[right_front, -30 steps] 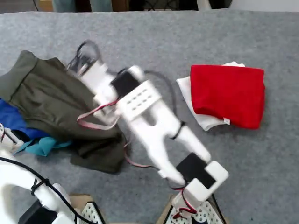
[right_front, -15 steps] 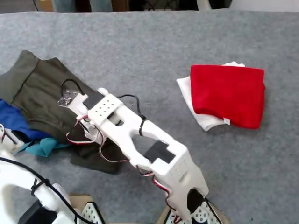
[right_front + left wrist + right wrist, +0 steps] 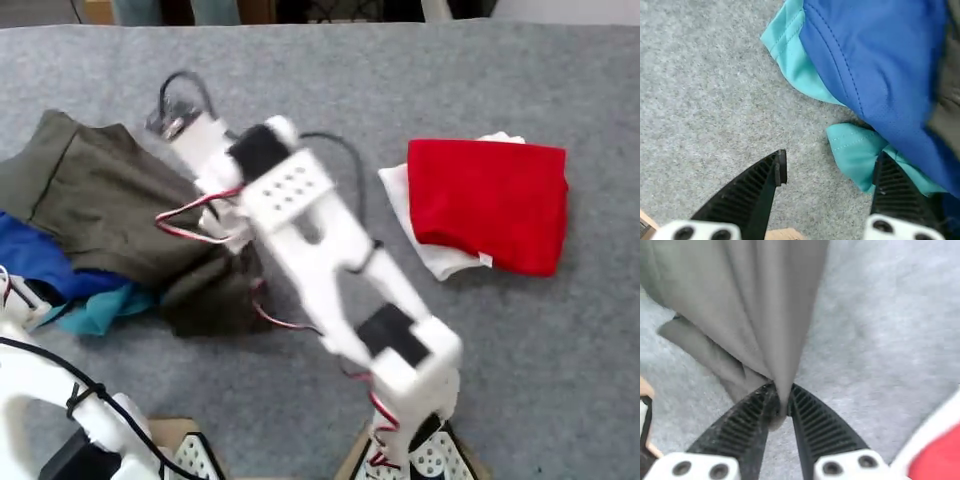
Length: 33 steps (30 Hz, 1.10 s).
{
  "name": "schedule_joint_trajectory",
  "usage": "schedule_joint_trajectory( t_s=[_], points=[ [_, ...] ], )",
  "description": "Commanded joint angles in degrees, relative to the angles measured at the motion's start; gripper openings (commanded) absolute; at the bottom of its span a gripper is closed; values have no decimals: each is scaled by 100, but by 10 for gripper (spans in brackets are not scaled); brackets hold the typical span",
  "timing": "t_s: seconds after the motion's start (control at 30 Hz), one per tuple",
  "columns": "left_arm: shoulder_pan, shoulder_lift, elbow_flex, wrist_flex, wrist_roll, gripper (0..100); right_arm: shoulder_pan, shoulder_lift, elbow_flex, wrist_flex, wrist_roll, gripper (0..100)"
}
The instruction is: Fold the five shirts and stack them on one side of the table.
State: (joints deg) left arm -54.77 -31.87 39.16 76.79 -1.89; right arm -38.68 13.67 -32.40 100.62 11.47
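Grey table (image 3: 400,90), right pincer (image 3: 782,396) pinching olive shirt (image 3: 755,300), left pincer (image 3: 833,162) wide by teal shirt (image 3: 855,150)

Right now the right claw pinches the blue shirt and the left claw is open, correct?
No: the right claw pinches the olive shirt, as the right wrist view shows. The left claw is indeed open.

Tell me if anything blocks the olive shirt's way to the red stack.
Nothing visible. The right gripper is shut on the olive shirt, and bare table lies between it and the red shirt.
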Motion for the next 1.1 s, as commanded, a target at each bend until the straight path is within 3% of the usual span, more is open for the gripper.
schedule_joint_trajectory(
  t_s=[0.0,0.27,0.37,0.53,0.83,0.93,1.07],
  points=[
    [66,-123,-66,-53,-26,289,422,-1279,-303,53,-53,13],
    [690,-123,-22,-26,0,289,1407,-2519,-277,35,-35,14],
    [945,-123,-22,-18,18,289,1398,-2457,154,18,-35,15],
    [954,-123,-22,-18,18,289,686,-2114,1420,-264,-70,27],
    [945,-123,251,-44,18,289,-492,-611,3363,-2347,-79,414],
    [945,-123,295,-44,18,289,-721,268,3327,-2752,-79,466],
    [945,-123,295,-53,9,289,-897,1349,2835,-2646,-79,441]
  ],
)
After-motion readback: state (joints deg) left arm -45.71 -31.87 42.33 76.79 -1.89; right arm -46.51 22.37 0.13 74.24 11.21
